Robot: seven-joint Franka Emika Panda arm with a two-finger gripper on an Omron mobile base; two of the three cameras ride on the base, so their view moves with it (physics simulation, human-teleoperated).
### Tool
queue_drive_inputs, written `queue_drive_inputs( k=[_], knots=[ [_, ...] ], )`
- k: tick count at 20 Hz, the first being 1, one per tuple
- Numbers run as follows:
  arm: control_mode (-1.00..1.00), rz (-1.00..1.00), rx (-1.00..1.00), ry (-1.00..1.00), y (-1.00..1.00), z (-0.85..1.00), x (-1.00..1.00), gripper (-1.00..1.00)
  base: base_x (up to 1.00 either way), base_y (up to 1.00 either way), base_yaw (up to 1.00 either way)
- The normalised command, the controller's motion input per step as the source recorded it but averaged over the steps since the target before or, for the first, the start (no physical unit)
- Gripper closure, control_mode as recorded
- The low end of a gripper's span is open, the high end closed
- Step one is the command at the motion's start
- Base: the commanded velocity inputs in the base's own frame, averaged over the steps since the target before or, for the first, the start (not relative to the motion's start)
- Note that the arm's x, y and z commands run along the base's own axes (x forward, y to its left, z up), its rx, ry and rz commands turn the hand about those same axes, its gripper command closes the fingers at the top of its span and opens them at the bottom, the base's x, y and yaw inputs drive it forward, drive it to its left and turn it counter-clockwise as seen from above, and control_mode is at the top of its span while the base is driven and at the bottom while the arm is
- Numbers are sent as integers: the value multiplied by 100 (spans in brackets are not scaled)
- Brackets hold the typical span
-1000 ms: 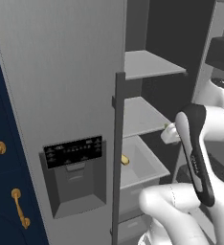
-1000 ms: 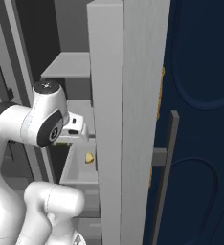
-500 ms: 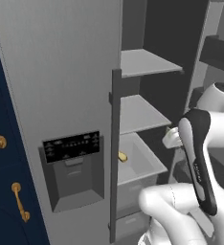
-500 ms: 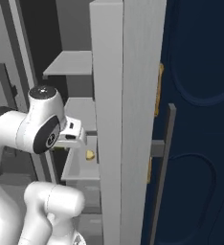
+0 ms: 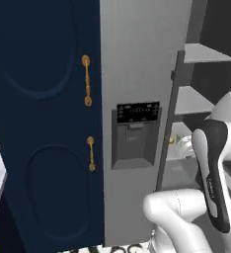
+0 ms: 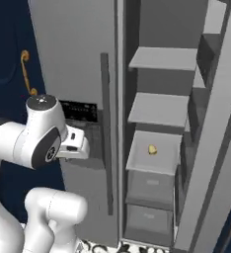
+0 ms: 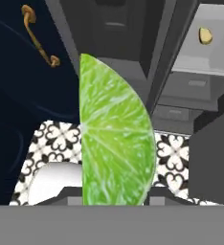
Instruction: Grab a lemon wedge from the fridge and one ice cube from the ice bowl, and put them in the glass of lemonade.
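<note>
The lemon wedge [image 7: 114, 139], yellow-green with pale segments, stands upright in the hand view between my gripper's [image 7: 115, 194] fingers, which are shut on it. The grey steel fridge [image 5: 137, 74] has one door closed, with its black dispenser panel [image 5: 137, 112]. Its other side is open, showing shelves [image 6: 159, 109]. My gripper [image 6: 77, 146] hangs in front of the closed door, outside the open compartment, and also shows beside the door handle [image 5: 184, 146]. The ice cube, ice bowl and glass of lemonade are out of view.
A small deeper-yellow lump [image 6: 151, 149] lies on a lower fridge shelf. Navy cabinets [image 5: 38, 99] with brass handles [image 5: 87, 80] stand left of the fridge. The open fridge door [image 6: 221, 148] stands on the right. Patterned floor tiles [image 7: 51, 139] lie below.
The whole picture has shifted in both base views, so the base has moved. My hand, earlier reaching by the fridge shelf, now sits in front of the closed door.
</note>
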Motion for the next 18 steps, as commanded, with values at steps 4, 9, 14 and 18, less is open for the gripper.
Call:
queue_drive_inputs(
  k=[4, 9, 14, 18],
  knots=[
    [100, 0, 0, 0, 0, 0, 0, 100, -3, 100, 67],
    [100, 0, 0, 0, 0, 0, 0, 100, 8, 83, 74],
    [100, 0, 0, 0, 0, 0, 0, 100, 31, 35, 72],
    [100, 0, 0, 0, 0, 0, 0, 100, 26, 33, 60]
  ],
)
